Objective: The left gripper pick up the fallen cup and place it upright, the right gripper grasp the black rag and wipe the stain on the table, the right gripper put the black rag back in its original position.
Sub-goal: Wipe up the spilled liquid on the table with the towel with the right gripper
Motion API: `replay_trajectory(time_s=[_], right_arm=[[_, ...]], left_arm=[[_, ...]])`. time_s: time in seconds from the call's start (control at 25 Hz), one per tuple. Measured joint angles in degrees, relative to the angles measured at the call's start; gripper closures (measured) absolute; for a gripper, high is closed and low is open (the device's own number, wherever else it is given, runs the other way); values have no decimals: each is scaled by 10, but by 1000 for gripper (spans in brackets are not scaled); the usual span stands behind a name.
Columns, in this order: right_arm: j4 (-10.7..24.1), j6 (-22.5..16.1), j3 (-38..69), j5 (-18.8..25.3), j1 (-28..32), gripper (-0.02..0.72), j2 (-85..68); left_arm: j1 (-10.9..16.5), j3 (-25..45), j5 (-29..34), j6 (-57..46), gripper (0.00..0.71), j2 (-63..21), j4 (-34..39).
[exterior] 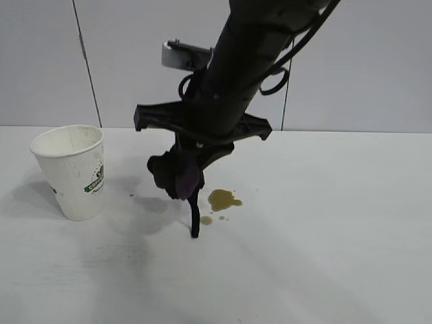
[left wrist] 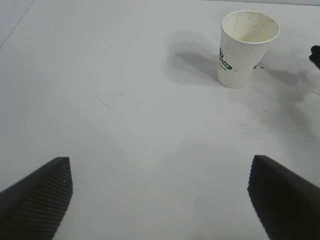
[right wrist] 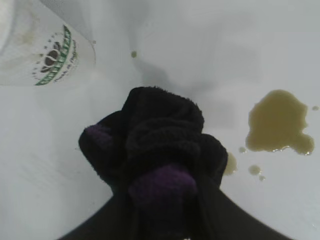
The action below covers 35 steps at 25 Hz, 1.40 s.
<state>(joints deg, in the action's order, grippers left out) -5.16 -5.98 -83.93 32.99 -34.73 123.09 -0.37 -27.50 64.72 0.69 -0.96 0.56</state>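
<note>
Cup (exterior: 73,172) upright at desk (exterior: 324,256) left, so wiping step is in hand: right tool (exterior: 183,169) clamps the black rag (exterior: 177,174) just beside the stain (exterior: 223,200), and must lower and sweep across it; left tool (left wrist: 160,200) idle, wide.

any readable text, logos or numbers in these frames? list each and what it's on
Cup: green and black logo band with white lettering; only something like "COF..." shows in the exterior view, the rest is too blurred to read.
Same band in the left wrist view and right wrist view: an emblem and lettering, both unreadable.
Black rag, table, both end effectors: no text visible.
</note>
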Motion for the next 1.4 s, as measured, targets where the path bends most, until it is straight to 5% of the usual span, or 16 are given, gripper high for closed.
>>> replay_trajectory(time_s=[0.2,0.44,0.72,0.92,1.12,1.28,1.4], right_arm=[[83,-6,-2,2,0,568,7],[194,-65,-3,26,14,568,8],[230,-99,-5,53,101,568,8],[170,-73,-9,87,138,568,8],[23,22,-9,97,128,568,6],[-70,76,-8,74,91,568,9],[-88,84,-7,27,62,568,11]], left_arm=[[0,0,0,0,23,0,0],[0,0,0,0,23,0,0],[0,0,0,0,23,0,0],[0,0,0,0,23,0,0],[0,0,0,0,23,0,0],[0,0,0,0,23,0,0],[0,0,0,0,23,0,0]])
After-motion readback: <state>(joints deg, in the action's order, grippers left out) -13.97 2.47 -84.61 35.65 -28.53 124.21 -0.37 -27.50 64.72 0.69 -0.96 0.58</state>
